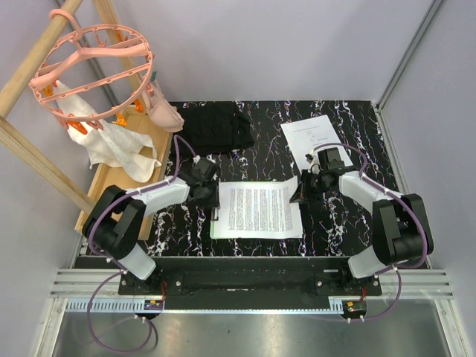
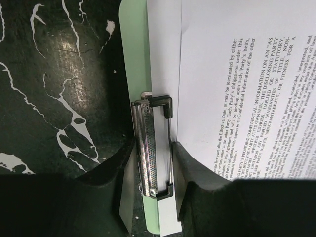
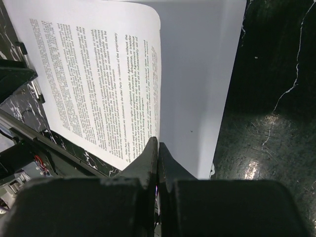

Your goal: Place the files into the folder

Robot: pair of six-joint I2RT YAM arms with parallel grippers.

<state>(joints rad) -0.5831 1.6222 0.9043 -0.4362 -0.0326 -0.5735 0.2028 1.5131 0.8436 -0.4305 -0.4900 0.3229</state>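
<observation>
The left claw (image 2: 154,153) is half closed. Its two dark fingers stand against both sides of the clip (image 2: 146,148), a small perforated metal bar with a black wire frame. How hard it presses, I cannot tell. The clip sits on the short edge of the folder (image 2: 134,59), a flat, smooth, light-green board with rounded corners lying on the tabletop (image 2: 49,98), which is glossy black with white veins. Just beyond the clip lie a blank sheet (image 2: 163,49) and, over it, a printed sheet (image 2: 247,64) with dense black text.

The right claw (image 3: 157,148) is fully closed and pinches the near edge of the printed sheet. Before this claw the thin paper bends up in a soft curve, and the blank sheet lies flat under it. To the right of this claw the tabletop is open. Farther beyond it lies a second printed sheet (image 1: 316,137), apart from the folder.
</observation>
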